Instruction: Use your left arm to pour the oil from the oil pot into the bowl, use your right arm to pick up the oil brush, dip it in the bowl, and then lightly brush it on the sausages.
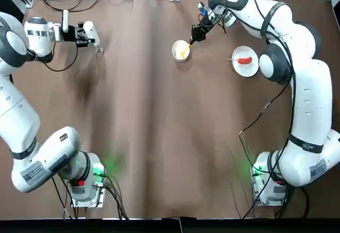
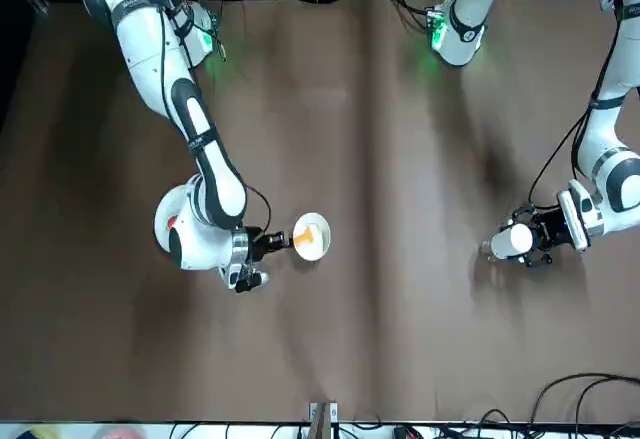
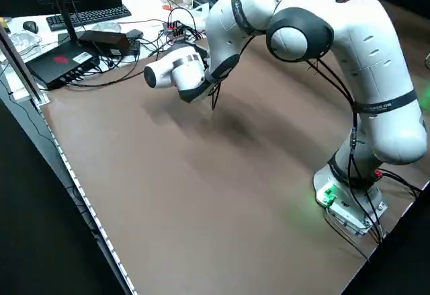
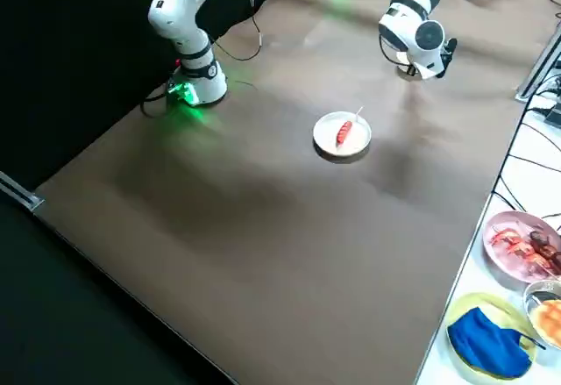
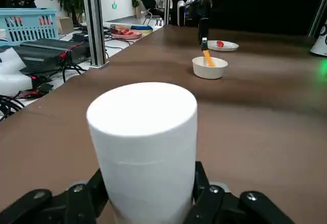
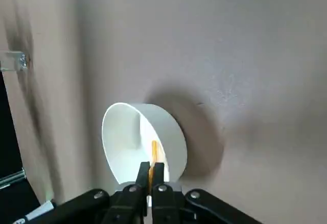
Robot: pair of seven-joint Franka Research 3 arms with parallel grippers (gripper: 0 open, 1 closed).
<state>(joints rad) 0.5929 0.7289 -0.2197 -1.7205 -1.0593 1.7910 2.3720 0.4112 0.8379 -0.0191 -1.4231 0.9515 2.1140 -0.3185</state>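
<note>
In the right wrist view's lower middle, 2 fingers of the right gripper (image 6: 151, 168) pinched the yellow-orange oil brush (image 6: 154, 151); the left gripper (image 5: 148, 193) clasped the white oil pot (image 5: 143, 147), visible from above, at upper left.

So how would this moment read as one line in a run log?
Right gripper: holds brush in bowl | left gripper: holds oil pot, away from bowl | sausage: on plate

White bowl (image 5: 208, 71), orange brush (image 5: 208, 58), red sausage (image 4: 344, 132), brown table (image 1: 143, 137), black jaws (image 6: 153, 191)
</note>
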